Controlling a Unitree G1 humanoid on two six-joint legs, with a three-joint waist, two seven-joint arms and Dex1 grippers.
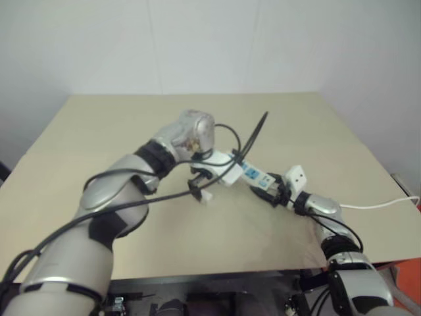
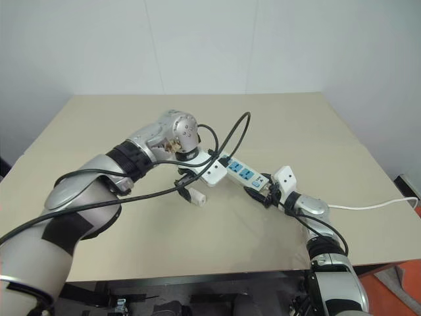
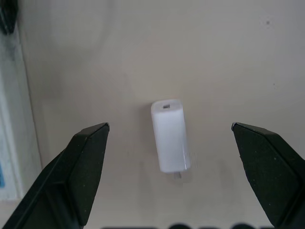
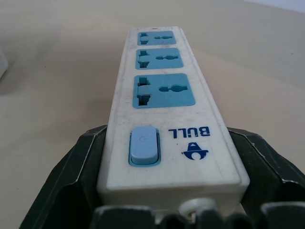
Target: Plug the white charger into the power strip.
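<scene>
Pretty plain setup: a flat beige rectangular desk [image 2: 99, 125] with a matte top, pushed up against a bare white wall [image 2: 210, 46]. Soft even lighting. A bit of orange-red floor [image 2: 395, 293] peeks out at the right.

A: What do the arms look like?
B: Silver-grey rounded shells, with black bands at the joints. Loose black cables loop alongside the left arm [image 2: 99, 191] and the right arm [image 2: 329, 263].
A: And the ends?
B: White boxy housings. The left gripper [image 3: 169, 138] has two black wedge fingers [image 3: 81, 167]; the right gripper [image 4: 167, 157] has chunky black fingers [image 4: 71, 176] too.
</scene>
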